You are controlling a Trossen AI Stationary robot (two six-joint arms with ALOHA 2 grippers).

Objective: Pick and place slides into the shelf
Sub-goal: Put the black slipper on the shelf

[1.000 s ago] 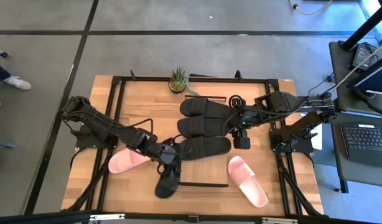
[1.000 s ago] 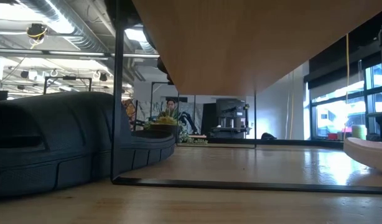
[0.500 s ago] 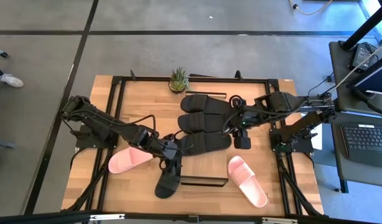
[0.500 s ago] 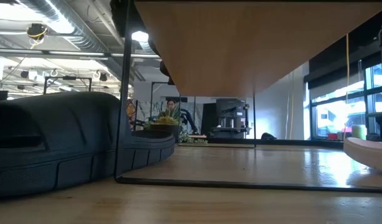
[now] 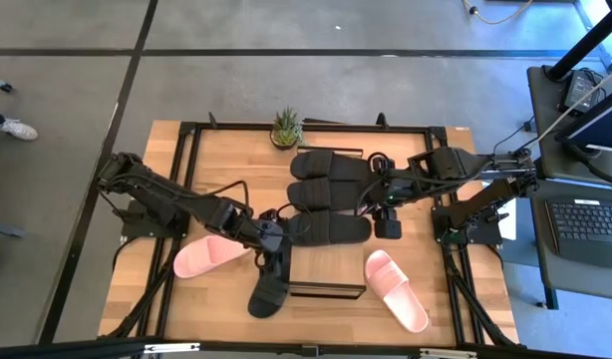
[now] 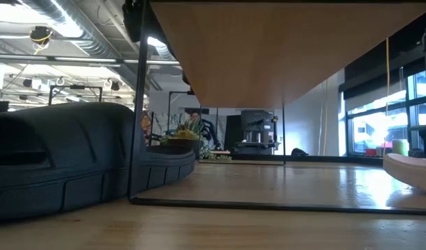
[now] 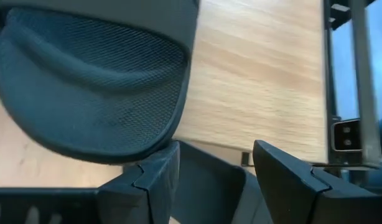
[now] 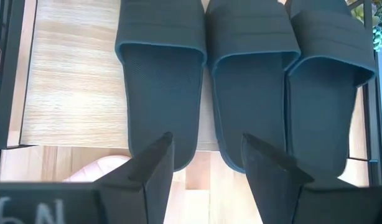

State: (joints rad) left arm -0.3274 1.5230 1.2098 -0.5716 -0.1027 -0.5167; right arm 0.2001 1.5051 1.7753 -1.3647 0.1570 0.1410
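Black foam slides (image 5: 326, 196), three side by side on the wood-plank shelf (image 5: 326, 290), fourth (image 5: 269, 287) on the worktop by the left hand (image 5: 277, 254), fingers apart; right hand (image 8: 203, 158) released above the row.

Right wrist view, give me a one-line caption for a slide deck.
Right gripper, jaws open, looks over three black slides lined up side by side on the shelf, a pink slide peeking out below.
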